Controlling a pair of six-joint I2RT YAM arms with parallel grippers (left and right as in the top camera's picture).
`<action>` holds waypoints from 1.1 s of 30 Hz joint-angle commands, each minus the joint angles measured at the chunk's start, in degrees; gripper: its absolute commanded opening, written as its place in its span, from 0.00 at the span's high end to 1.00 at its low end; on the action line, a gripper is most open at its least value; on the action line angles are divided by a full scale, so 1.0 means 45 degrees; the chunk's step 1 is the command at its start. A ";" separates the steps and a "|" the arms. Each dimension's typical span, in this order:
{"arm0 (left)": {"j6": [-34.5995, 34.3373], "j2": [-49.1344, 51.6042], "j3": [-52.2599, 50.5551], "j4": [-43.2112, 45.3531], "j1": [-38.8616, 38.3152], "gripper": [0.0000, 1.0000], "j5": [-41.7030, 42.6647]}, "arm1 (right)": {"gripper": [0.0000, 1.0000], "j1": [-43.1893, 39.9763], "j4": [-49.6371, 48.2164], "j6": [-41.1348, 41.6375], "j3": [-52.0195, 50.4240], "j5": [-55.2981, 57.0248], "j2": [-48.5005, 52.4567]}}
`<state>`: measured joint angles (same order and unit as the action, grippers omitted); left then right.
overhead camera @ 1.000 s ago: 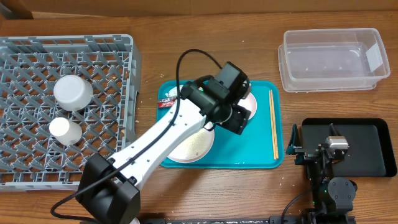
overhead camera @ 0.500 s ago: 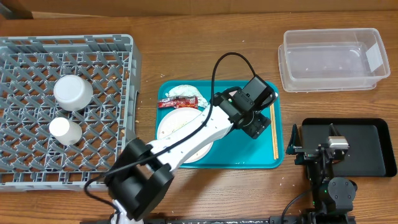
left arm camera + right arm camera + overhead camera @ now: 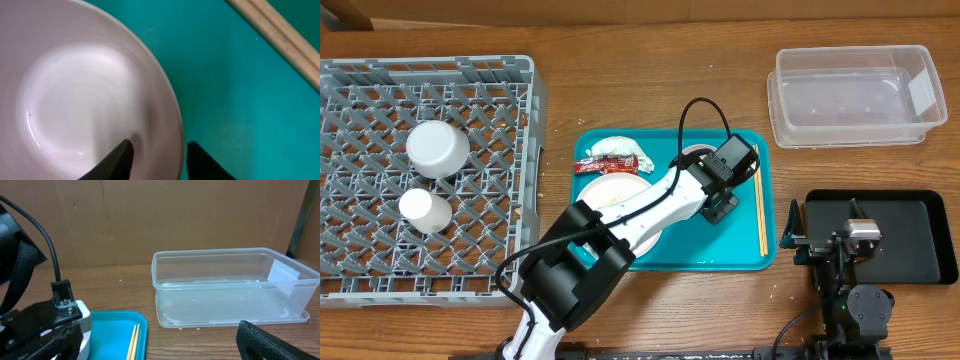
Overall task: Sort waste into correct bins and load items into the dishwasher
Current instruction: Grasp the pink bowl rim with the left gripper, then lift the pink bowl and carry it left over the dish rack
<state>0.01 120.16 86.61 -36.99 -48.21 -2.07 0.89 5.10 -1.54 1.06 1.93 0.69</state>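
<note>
A small white-pink bowl (image 3: 90, 95) stands on the right half of the teal serving tray (image 3: 720, 248). My left gripper (image 3: 724, 195) is low over it and closing, with one finger inside the bowl and one outside, so the rim is between them (image 3: 157, 152). Wooden chopsticks (image 3: 760, 200) lie along the tray's right edge. The white plate (image 3: 598, 205), the crumpled napkin (image 3: 614, 147) and the red wrapper (image 3: 604, 166) are on the tray's left half. My right gripper (image 3: 160, 344) is open and empty by the black tray (image 3: 910, 240).
The grey dish rack (image 3: 380, 240) fills the left side and holds a white cup (image 3: 437, 148) and a smaller white one (image 3: 424, 210). The clear plastic tub (image 3: 855, 95) stands at the back right. My left arm lies across the plate.
My left gripper has come down over the small bowl. The right arm has not moved.
</note>
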 commanded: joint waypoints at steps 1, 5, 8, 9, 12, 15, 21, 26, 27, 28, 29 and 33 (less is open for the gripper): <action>-0.0107 -0.0029 0.0549 -0.0112 -0.0044 0.74 -0.0155 | 0.00 0.0087 -0.0097 -0.0049 -0.0131 0.0087 -0.0112; -0.0884 -0.0053 0.1987 -0.1030 -0.0044 0.96 -0.0151 | 0.00 0.0087 -0.0097 -0.0049 -0.0131 0.0087 -0.0112; -0.1627 -0.0063 0.3419 -0.2064 0.0005 0.96 -0.0155 | 0.00 0.0087 -0.0097 -0.0049 -0.0131 0.0087 -0.0112; -0.1821 -0.0068 0.3997 -0.2501 0.0049 0.96 -0.0155 | 0.00 0.0087 -0.0097 -0.0049 -0.0131 0.0087 -0.0112; -0.2064 -0.0112 0.5746 -0.3857 0.0340 0.96 -0.0301 | 0.00 0.0087 -0.0097 -0.0049 -0.0131 0.0087 -0.0112; -0.2662 -0.0466 0.7820 -0.5484 0.1307 0.96 -0.0301 | 0.00 0.0087 -0.0097 -0.0049 -0.0131 0.0087 -0.0112; -0.4133 -0.1418 1.0049 -0.6547 0.4682 0.96 0.0068 | 0.00 0.0087 -0.0097 -0.0049 -0.0131 0.0087 -0.0112; -0.5115 -0.2157 1.0200 -0.6601 0.8631 0.96 0.3079 | 0.00 0.0087 -0.0097 -0.0049 -0.0131 0.0087 -0.0112; -0.5207 -0.2161 1.0200 -0.6635 0.9534 0.96 0.4095 | 0.00 0.0087 -0.0097 -0.0049 -0.0131 0.0087 -0.0112; -0.5202 -0.2152 1.0195 -0.6669 1.0433 0.96 0.5183 | 0.00 0.0087 -0.0097 -0.0049 -0.0131 0.0087 -0.0112; -0.5192 -0.2079 1.0190 -0.6722 1.1244 0.96 0.6125 | 0.00 0.0087 -0.0097 -0.0049 -0.0131 0.0087 -0.0112; -0.5042 -0.1642 1.0176 -0.7266 1.4338 0.96 0.8796 | 0.00 0.0087 -0.0097 -0.0049 -0.0131 0.0087 -0.0112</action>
<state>-21.71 112.53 131.28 -68.31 8.95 21.47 0.89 5.10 -1.52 1.06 1.91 0.69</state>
